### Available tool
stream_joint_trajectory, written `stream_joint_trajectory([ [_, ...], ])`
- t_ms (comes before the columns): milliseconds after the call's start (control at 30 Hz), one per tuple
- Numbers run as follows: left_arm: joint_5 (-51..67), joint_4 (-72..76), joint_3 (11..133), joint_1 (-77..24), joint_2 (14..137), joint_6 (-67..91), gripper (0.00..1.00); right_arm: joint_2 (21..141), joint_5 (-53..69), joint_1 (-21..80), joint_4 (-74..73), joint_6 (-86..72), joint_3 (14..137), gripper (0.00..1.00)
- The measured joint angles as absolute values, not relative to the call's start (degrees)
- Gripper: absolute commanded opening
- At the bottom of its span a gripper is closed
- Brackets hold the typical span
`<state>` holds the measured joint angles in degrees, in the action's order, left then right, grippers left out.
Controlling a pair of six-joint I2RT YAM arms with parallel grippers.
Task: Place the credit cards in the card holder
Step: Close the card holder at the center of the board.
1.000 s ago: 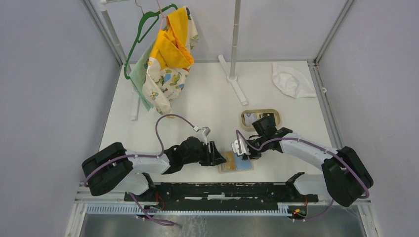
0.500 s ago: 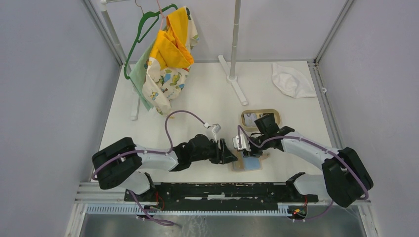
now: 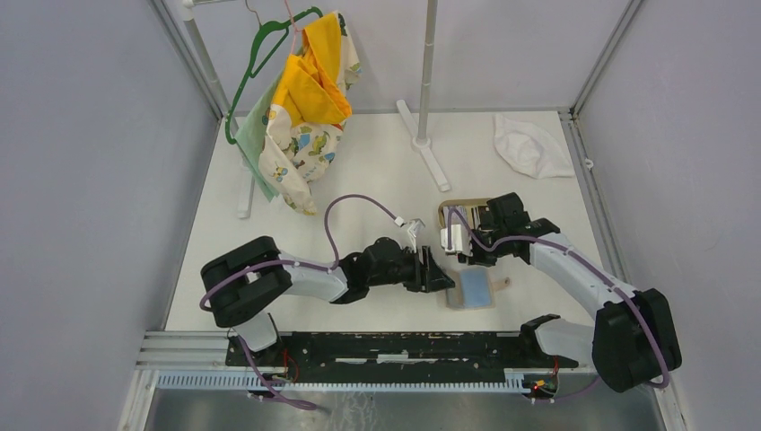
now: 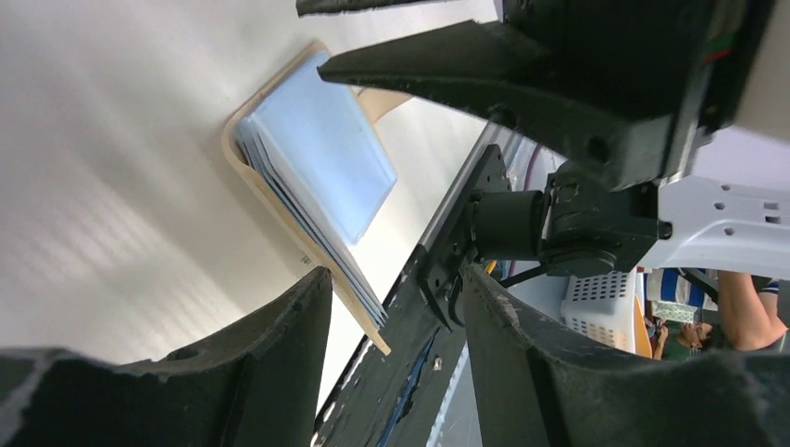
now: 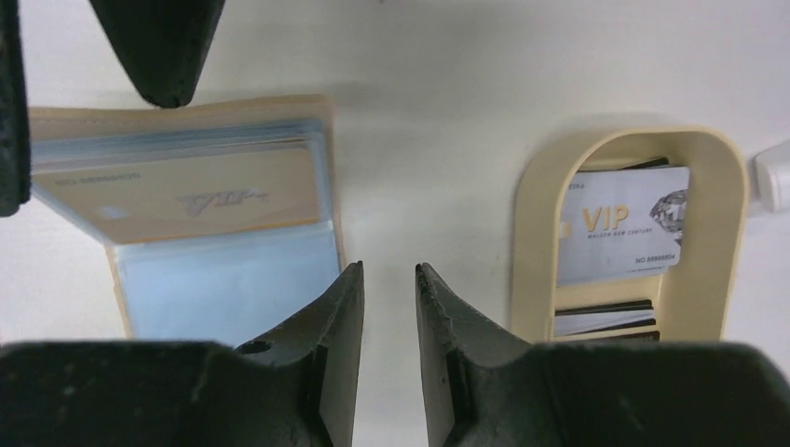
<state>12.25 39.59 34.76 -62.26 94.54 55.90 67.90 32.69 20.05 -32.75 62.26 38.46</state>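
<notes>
The tan card holder lies open on the table, light blue sleeves up; a gold credit card sits in one sleeve. It also shows in the left wrist view. My left gripper is open at the holder's left edge, its jaws either side of that edge. My right gripper is slightly open and empty, above bare table between the holder and the oval tray. A white-grey VIP card and dark cards lie in the tray.
The tan oval tray lies just behind the holder, partly under my right wrist. A white cloth lies at the back right. A white stand and a rack with hanging clothes are at the back.
Both arms and the card holder have shifted to the right. The left gripper followed the holder's left edge. The right gripper drew back off the holder toward the tray.
</notes>
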Motion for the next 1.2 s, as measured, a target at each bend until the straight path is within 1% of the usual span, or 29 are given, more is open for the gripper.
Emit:
stream_joint_trajectory([
  [200, 12.3, 40.6, 36.3, -62.3, 96.4, 55.9, 0.59, 67.9, 26.2, 19.3, -39.9, 70.6, 39.3, 0.34],
  [333, 12.4, 40.5, 36.6, -62.3, 97.3, 55.9, 0.58, 67.2, 21.9, 18.5, -42.0, 74.6, 38.0, 0.31],
  [600, 12.6, 40.8, 38.1, -62.3, 97.8, 55.9, 0.58, 71.3, 17.6, 17.4, -45.6, 77.5, 37.1, 0.29],
  [900, 14.0, 43.6, 38.2, -62.3, 99.3, 55.9, 0.58, 74.8, 17.1, 17.0, -46.9, 78.0, 37.5, 0.27],
  [1200, 15.9, 50.2, 36.6, -62.4, 99.9, 56.0, 0.57, 76.0, 23.2, 17.3, -46.1, 77.5, 37.9, 0.27],
])
